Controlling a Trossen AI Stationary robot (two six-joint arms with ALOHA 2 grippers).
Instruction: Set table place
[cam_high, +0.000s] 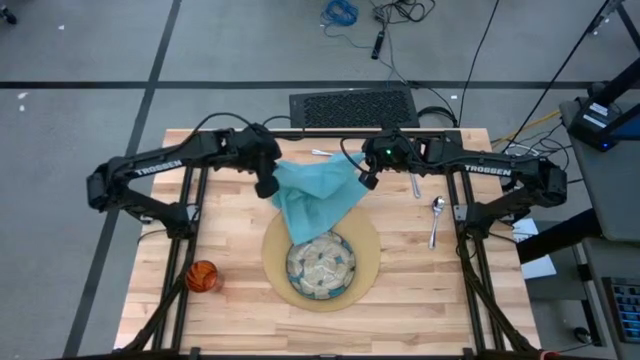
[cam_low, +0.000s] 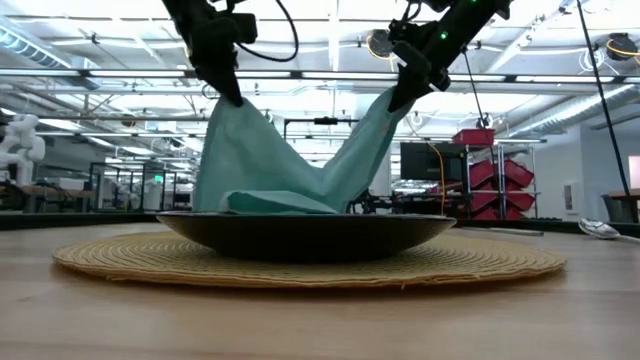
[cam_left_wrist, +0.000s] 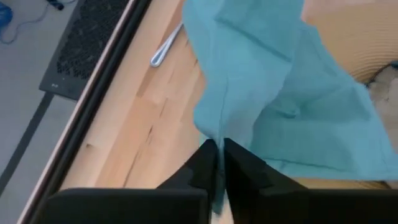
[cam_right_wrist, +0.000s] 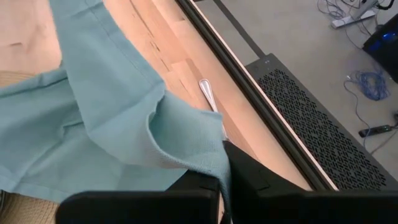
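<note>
The mat (cam_low: 300, 262) lay nearest; both grippers, left (cam_high: 266, 185) and right (cam_high: 366, 178), pinched corners of the soft, limp napkin (cam_high: 312, 200), probably its best holds.

Two black robot arms with thick jointed tubes say "TROSSEN" in white letters. Thin black cables loop along them. A small green light glows on the right arm. Each wrist ends in two flat black fingers (cam_left_wrist: 245, 171).

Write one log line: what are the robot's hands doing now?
left hand: shut on napkin | right hand: shut on napkin | napkin: lifted, sagging onto plate
</note>
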